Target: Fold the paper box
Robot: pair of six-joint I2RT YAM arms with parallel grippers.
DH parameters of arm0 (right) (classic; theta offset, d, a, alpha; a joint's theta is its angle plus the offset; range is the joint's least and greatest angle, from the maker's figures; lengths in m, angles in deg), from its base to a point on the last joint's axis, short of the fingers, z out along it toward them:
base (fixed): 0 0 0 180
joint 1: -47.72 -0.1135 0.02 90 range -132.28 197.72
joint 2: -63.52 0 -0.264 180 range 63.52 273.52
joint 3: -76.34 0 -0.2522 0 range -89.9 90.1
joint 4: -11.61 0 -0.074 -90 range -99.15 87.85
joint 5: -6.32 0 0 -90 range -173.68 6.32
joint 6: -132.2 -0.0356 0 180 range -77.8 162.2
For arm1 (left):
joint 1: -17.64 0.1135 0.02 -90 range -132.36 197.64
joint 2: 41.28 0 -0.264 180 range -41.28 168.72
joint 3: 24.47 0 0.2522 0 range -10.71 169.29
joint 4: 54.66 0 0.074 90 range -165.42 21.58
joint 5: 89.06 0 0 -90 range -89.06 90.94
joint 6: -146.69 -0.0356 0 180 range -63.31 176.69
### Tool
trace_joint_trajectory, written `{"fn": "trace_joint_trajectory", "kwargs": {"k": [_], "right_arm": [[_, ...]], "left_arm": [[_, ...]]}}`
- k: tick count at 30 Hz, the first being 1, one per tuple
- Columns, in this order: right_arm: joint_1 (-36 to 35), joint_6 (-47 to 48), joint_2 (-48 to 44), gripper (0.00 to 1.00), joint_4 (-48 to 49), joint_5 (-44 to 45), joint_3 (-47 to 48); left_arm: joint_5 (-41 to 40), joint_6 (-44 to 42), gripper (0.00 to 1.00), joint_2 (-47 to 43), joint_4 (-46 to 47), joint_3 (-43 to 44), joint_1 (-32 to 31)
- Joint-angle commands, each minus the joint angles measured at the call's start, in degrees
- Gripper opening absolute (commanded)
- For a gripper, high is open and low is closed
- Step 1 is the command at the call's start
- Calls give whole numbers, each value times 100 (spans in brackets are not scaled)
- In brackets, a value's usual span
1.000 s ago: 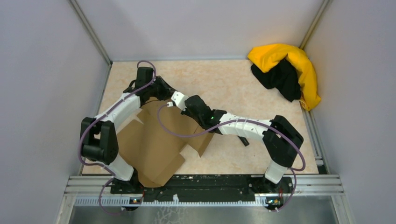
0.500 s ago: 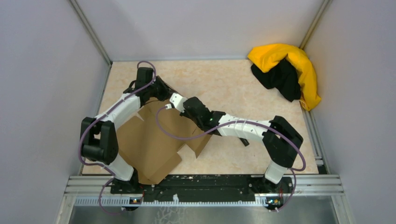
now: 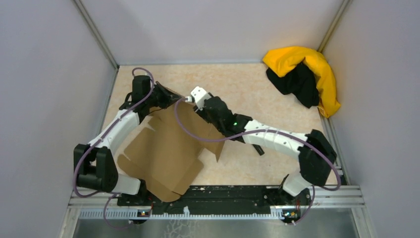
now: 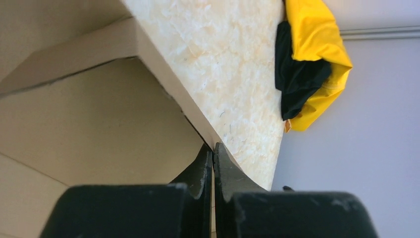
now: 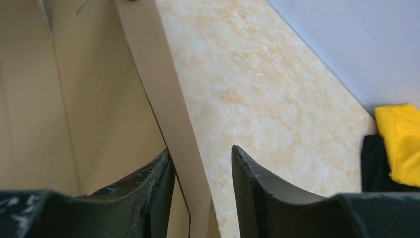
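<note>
While the pale marbled counter (image 3: 267,94) fills the middle of the overhead view, the paper box (image 3: 163,148) covers its near-left part. The box is a large die-cut sheet of plain brown cardboard, lying open with its flaps spread. Its near corner reaches the black rail by the arm bases, and its far edge is raised off the counter. A yellow-and-black cloth heap (image 3: 302,74) sits in the far-right corner against the wall, well apart from the cardboard.

The left arm (image 3: 121,124) runs up the left side of the sheet to its far-left corner. The right arm (image 3: 272,139) stretches from the right base across the counter to the sheet's far edge, and its purple cable loops above the cardboard. The two wrists end near each other at that raised edge.

In the left wrist view, the left fingers (image 4: 200,168) are pressed together. The edge of a cardboard flap runs straight into the point where their tips meet, so they pinch the box there. In the right wrist view, the right fingers (image 5: 252,173) stand partly apart. A narrow upright strip of cardboard passes between them, lying against the left finger and clear of the right one, so they are not clamped on it.
</note>
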Motion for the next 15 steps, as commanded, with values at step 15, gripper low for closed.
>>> {"fn": "trace_joint_trajectory", "kwargs": {"k": [15], "right_arm": [[1353,-2228,-2338,41,206,-1331,-1601]], "left_arm": [[38,-276,0,-785,173,-799,529]]}}
